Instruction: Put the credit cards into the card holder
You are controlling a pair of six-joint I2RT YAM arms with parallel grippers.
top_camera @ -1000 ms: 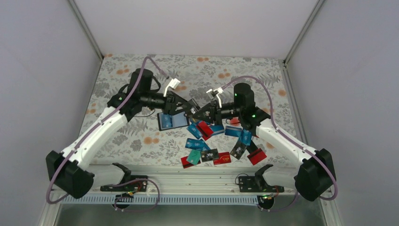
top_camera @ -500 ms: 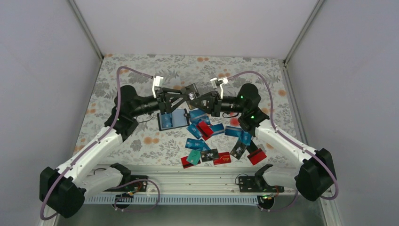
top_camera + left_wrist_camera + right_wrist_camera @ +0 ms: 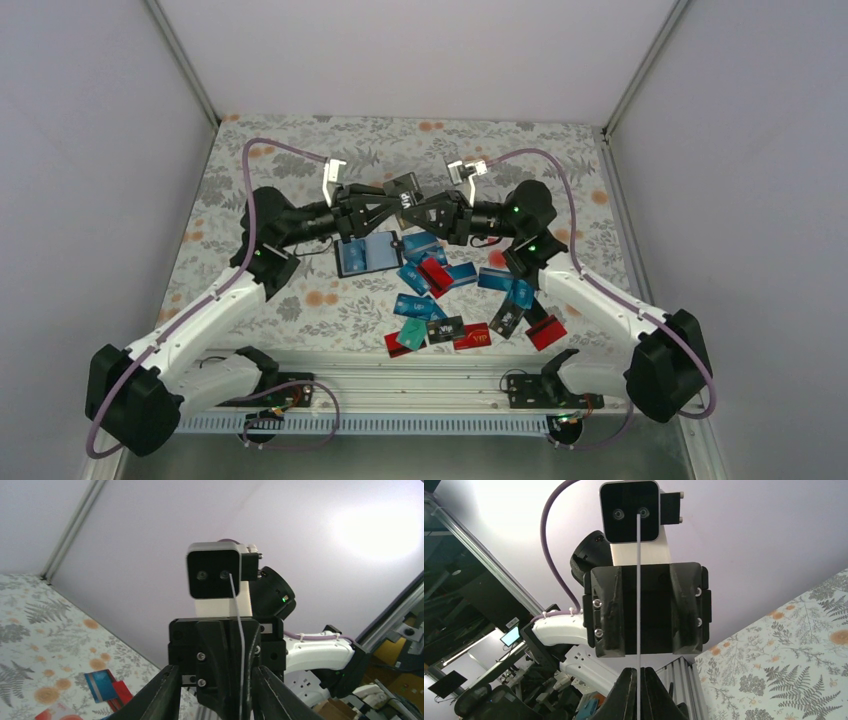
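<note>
Right gripper [image 3: 639, 692] clamped a card [image 3: 639, 590]; left gripper's [image 3: 215, 680] fingers [image 3: 162, 692] straddled it, apart. Holder [image 3: 365, 255] and loose cards [image 3: 418, 307] lay below.

1. Table cover [image 3: 300, 300] — matt printed sheet, cloth-like.
2. Credit cards [image 3: 440, 328]: smooth, glossy plastic; held card [image 3: 639, 580] equally thin and stiff.
3. Card holder [image 3: 365, 253]: smooth blue-grey lining.
4. Arm shells [image 3: 210, 310]: glossy white plastic.
5. Rail [image 3: 420, 385] — bare brushed metal.
</note>
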